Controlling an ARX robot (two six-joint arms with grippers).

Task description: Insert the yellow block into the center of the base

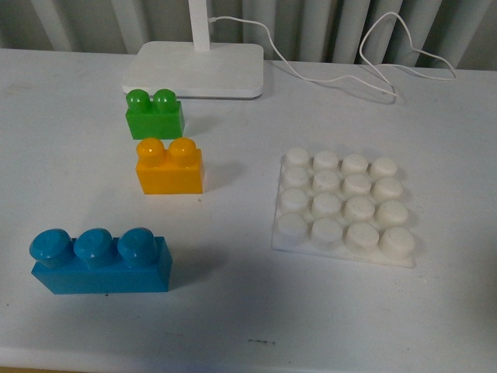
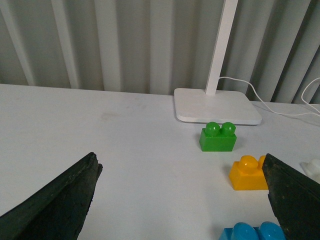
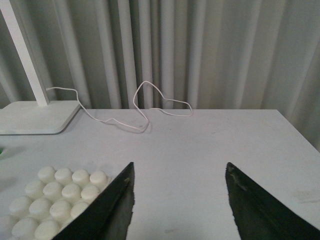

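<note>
The yellow block (image 1: pixel 169 165) stands upright on the white table, left of centre, with two studs on top. It also shows in the left wrist view (image 2: pixel 248 173), partly behind one dark finger. The base (image 1: pixel 342 207), a white square plate with a 4x4 stud grid, lies to its right with nothing on it; it also shows in the right wrist view (image 3: pixel 57 200). Neither arm shows in the front view. My left gripper (image 2: pixel 182 165) is open and empty above the bare table. My right gripper (image 3: pixel 178 172) is open and empty beside the base.
A green two-stud brick (image 1: pixel 154 113) stands just behind the yellow block. A longer blue three-stud brick (image 1: pixel 101 261) lies near the front left. A white lamp foot (image 1: pixel 196 70) with a cable (image 1: pixel 365 78) sits at the back, before a grey curtain.
</note>
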